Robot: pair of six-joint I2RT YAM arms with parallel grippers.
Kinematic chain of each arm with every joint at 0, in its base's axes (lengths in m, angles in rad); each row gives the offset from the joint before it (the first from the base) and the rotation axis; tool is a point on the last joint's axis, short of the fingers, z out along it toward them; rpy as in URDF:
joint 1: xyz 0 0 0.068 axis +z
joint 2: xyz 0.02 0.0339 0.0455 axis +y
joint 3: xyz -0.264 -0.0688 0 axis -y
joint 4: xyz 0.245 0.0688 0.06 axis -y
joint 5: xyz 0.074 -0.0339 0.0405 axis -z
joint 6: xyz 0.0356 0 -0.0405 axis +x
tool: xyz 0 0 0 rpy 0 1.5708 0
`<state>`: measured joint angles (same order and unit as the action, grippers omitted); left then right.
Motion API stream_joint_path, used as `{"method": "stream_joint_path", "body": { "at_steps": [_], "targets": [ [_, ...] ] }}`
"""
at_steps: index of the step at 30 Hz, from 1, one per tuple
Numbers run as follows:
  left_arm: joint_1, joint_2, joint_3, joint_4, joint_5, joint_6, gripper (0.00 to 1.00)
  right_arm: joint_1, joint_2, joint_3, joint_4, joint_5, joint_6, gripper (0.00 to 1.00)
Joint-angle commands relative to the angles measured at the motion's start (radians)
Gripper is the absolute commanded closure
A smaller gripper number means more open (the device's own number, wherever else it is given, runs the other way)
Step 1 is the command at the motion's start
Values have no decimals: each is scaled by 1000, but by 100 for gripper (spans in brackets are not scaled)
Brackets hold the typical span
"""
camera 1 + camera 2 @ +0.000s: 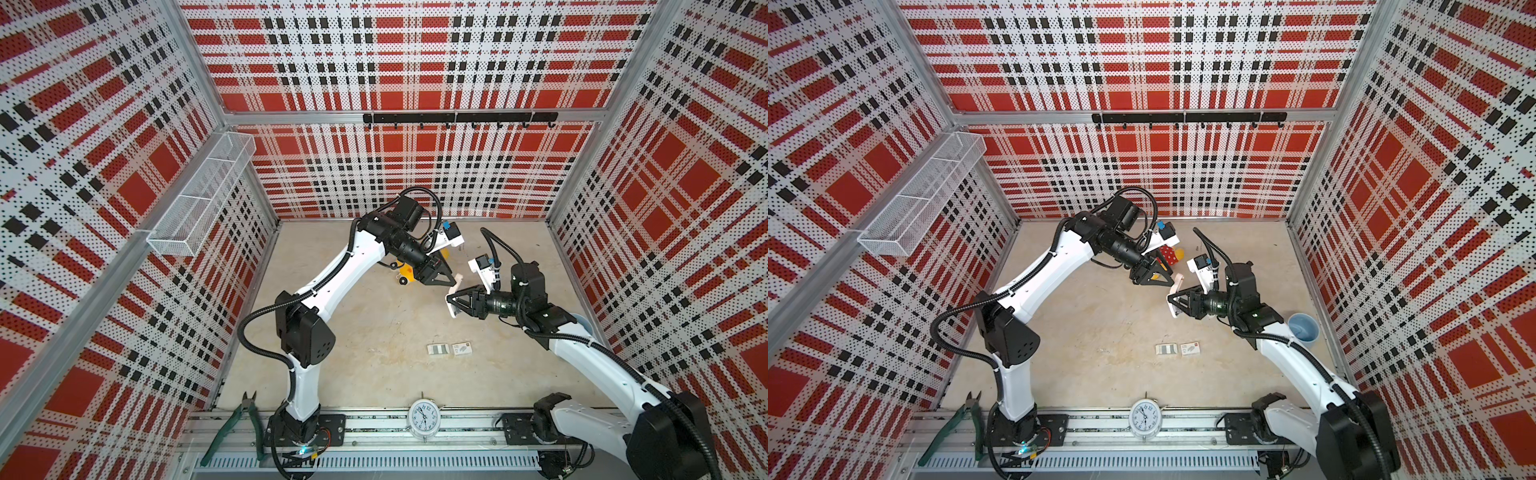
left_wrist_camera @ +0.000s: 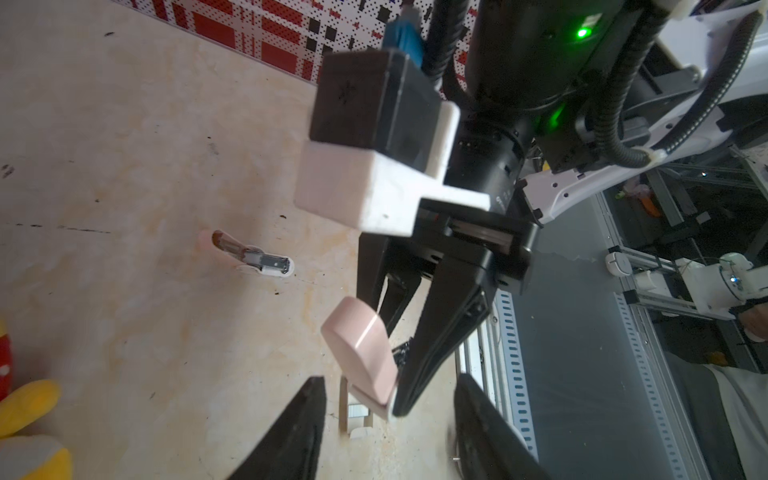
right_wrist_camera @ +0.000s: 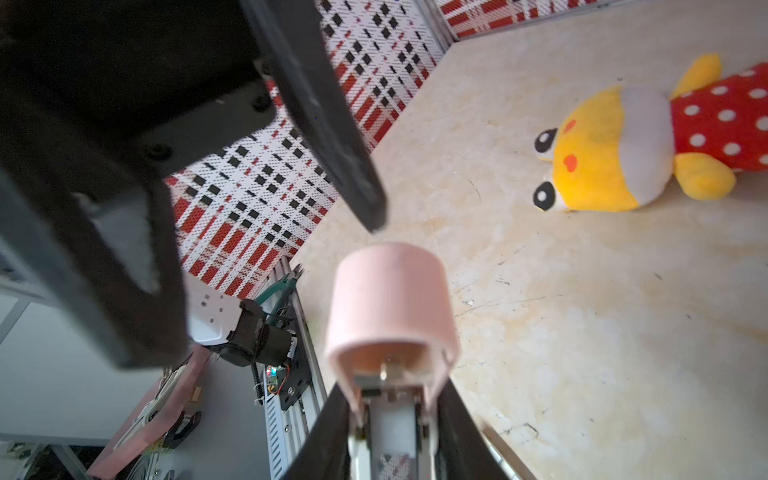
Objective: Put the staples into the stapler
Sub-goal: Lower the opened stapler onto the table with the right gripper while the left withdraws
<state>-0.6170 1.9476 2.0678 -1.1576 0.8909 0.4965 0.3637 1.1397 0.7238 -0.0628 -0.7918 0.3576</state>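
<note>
The stapler (image 1: 457,278) has a pink lid and a white base and hangs above the middle of the table. My right gripper (image 1: 453,306) is shut on its body; in the right wrist view the pink lid (image 3: 390,307) sticks out past the right gripper (image 3: 392,388). My left gripper (image 1: 451,281) stands open just beside the raised lid. In the left wrist view its fingers (image 2: 291,432) are spread wide, the pink lid (image 2: 361,353) is ahead of them, and they hold nothing. The staples (image 1: 437,349) show as grey strips in a small open tray near the table's front.
A small white box (image 1: 462,348) lies beside the tray. A yellow plush toy (image 3: 615,145) in a red dotted dress lies at the back. A small pink and white object (image 2: 253,257) lies on the table. An alarm clock (image 1: 423,417), green pliers (image 1: 245,415) and a blue cup (image 1: 1304,328) sit at the edges.
</note>
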Motion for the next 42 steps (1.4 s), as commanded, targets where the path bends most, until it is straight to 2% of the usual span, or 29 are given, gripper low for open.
{"method": "stream_joint_path", "body": {
  "at_steps": [1,4,8,15,26,36,42],
  "targets": [
    [29,-69,-42,64,-45,-31,46,-1,30,43,2,56,-33,77],
    [62,-117,-113,172,-163,-100,43,-1,68,63,-32,125,-52,76],
    [87,-181,-195,244,-349,-96,38,-1,143,90,-81,247,-67,76],
    [119,-247,-297,263,-458,-74,36,1,291,131,-114,420,-66,76],
    [84,-282,-404,291,-538,-59,36,65,503,254,-186,622,-20,75],
    [73,-280,-440,320,-511,-82,37,125,634,349,-249,729,21,73],
    [100,-289,-438,340,-495,-137,36,156,667,382,-284,780,43,72]
  ]
}}
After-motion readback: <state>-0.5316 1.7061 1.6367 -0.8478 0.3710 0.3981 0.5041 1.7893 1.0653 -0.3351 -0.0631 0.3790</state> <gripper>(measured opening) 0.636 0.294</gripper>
